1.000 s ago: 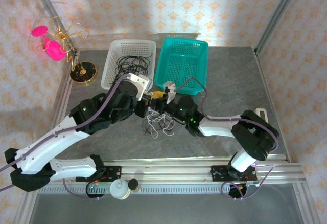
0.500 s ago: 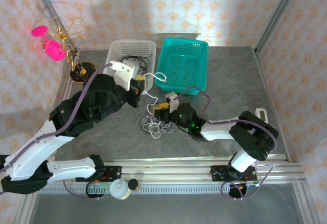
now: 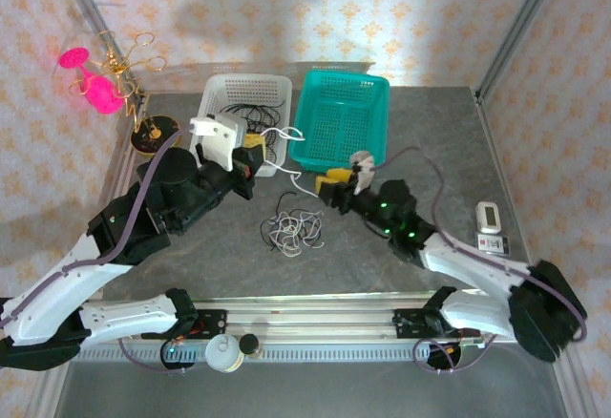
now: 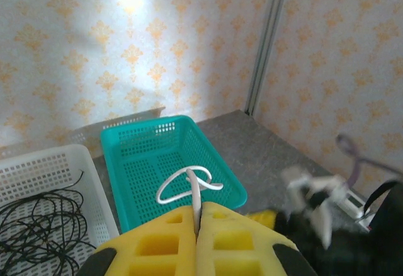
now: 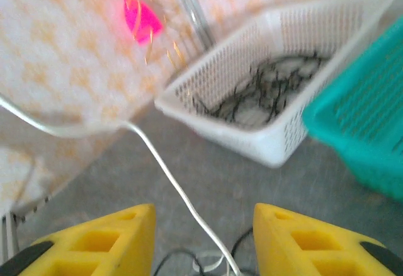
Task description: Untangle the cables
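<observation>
Two arms share the job, and the step in hand looks like drawing the whitish cord out of the knot. The left arm [image 3: 143,218] reaches up and forward toward the near-left corner of the teal basket [image 3: 348,74], wrist raised off the surface [image 3: 325,275]. The right arm [image 3: 458,256] stretches low, its wrist just before the basket's near rim. A white basket [image 3: 246,78] stands just left of the teal one and holds loose black cords [image 3: 243,113].

The left gripper [image 4: 196,213] is clamped tight on the whitish cord [image 4: 189,184], whose free end loops above the teal basket's near edge. The right gripper [image 5: 204,222] has its fingers well apart. The cord runs through the gap, apparently untouched, so it grips nothing.

The tangle [image 3: 291,229] of black and whitish strands lies on the surface, on the near side of the teal basket and a little to its left.

Next, I judge, the right gripper should drop to the tangle and pin the black strand. The left gripper can then lift the white cord away toward the teal basket, slowly, so the knot does not tighten.
</observation>
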Controlling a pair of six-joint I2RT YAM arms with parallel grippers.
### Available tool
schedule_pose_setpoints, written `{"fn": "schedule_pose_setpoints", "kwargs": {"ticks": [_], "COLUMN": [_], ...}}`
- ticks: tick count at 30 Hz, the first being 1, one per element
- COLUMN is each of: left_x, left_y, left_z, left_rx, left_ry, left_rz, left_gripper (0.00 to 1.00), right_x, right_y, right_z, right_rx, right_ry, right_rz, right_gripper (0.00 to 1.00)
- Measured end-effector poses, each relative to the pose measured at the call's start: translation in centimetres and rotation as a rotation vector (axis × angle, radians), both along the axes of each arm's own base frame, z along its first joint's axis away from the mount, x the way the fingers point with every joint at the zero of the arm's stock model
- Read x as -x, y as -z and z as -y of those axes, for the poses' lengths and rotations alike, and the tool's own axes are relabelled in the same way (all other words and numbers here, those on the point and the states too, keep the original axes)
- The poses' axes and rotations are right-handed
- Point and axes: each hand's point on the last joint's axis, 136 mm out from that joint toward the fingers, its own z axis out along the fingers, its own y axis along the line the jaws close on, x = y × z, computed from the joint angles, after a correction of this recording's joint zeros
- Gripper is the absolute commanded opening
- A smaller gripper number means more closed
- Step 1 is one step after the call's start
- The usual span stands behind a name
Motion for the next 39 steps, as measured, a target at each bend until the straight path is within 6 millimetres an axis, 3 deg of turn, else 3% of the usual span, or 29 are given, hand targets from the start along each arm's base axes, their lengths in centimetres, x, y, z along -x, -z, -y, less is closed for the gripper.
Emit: {"fn": "schedule_pose_setpoints", "kwargs": {"ticks": [3, 5, 10, 13, 16, 22, 28, 32, 39], "left_x": [0.1, 0.3, 0.3, 0.3, 0.4, 0.6, 0.7, 0.7, 0.7], "left_y": [1.4, 2.3, 5.0, 6.8, 8.0, 8.6, 9.1, 9.0, 10.0], "left_z": [0.8, 1.5, 3.2, 3.8, 4.3, 5.1, 5.6, 5.8, 6.2], "left_rx": [-0.035, -0.06, -0.131, -0.172, -0.199, -0.221, -0.24, -0.238, -0.241], "left_ry": [0.039, 0.075, 0.142, 0.172, 0.198, 0.242, 0.27, 0.276, 0.291], "left_rz": [-0.015, -0.026, -0.06, -0.08, -0.091, -0.086, -0.089, -0.084, -0.093], "left_gripper": [0.0, 0.0, 0.0, 0.0, 0.0, 0.0, 0.0, 0.0, 0.0], "right_x": [-1.2, -1.7, -0.8, -1.0, -1.2, -0.1, -0.1, 0.0, -0.5], "right_y": [-2.9, -4.5, -8.5, -9.5, -8.4, -3.5, -0.2, 1.0, 1.1], "right_z": [2.5, 3.1, 1.6, 0.5, -0.3, -1.8, -2.7, -2.3, -1.4], "right_rx": [-0.067, -0.098, -0.124, -0.11, -0.073, 0.049, 0.14, 0.169, 0.155], "right_ry": [0.022, 0.0, -0.133, -0.19, -0.228, -0.268, -0.276, -0.253, -0.189], "right_rz": [0.012, 0.004, -0.02, -0.074, -0.162, -0.334, -0.431, -0.47, -0.513], "right_gripper": [0.45, 0.48, 0.52, 0.52, 0.51, 0.5, 0.28, 0.17, 0.01]}}
